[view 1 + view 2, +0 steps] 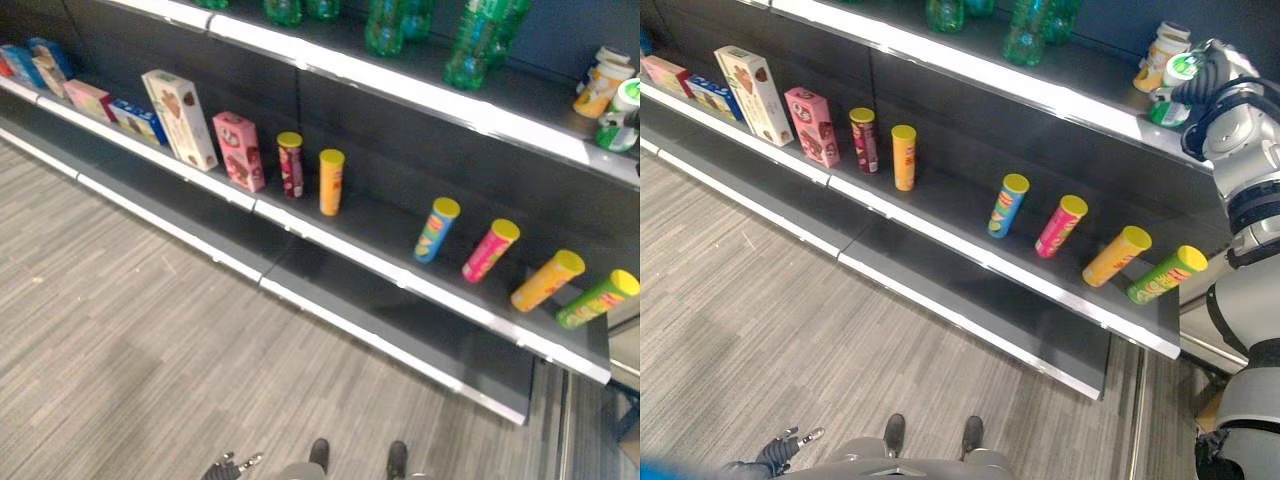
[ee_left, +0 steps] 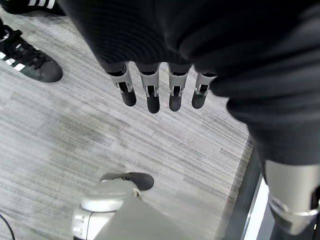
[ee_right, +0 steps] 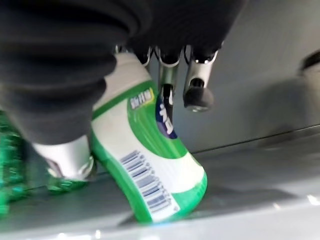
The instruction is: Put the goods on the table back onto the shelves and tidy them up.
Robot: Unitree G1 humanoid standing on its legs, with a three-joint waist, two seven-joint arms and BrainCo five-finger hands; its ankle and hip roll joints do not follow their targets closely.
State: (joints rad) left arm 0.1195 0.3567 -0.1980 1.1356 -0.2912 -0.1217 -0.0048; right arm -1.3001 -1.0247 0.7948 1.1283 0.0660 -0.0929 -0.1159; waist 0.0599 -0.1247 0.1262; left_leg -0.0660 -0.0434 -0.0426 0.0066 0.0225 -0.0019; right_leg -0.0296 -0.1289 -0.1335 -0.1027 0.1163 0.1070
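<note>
A green and white bottle [image 3: 150,165] is held tilted over the upper shelf [image 1: 1090,105] at its right end. My right hand [image 1: 1208,82] is shut on it, fingers [image 3: 197,95] curled over one side and the thumb pressed against the other. In the left eye view the bottle [image 1: 622,110] sits at the right edge. An orange and white bottle [image 1: 1160,55] stands just behind it. My left hand [image 1: 780,452] hangs well above the floor, its fingers [image 2: 150,95] straight and holding nothing.
The middle shelf [image 1: 330,245] carries a white box [image 1: 180,118], a pink box [image 1: 238,150], two upright tubes [image 1: 331,182] and four more tubes standing upright [image 1: 490,250]. Green bottles [image 1: 480,40] line the upper shelf. A person's black shoes [image 2: 30,65] stand on the grey floor.
</note>
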